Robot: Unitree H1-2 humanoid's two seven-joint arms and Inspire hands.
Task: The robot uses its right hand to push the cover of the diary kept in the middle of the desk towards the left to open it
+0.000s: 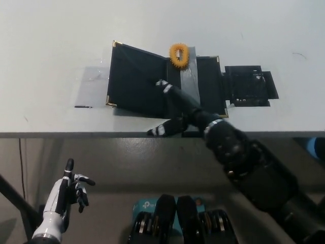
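Cover [136,73] of the diary [167,84] is raised left of the right hand [177,109], whose spread fingers [163,85] hold nothing, at frame centre. Its spine runs top to bottom. The left hand [68,190] is rested open at lower left, below the table [51,61].

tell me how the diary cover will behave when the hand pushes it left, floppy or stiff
Probably stiff: the diary cover stays flat with brass corners, so it should swing as one board. Grey tape likely holds the diary down. The right hand is raised above it; the left hand hangs below the desk.
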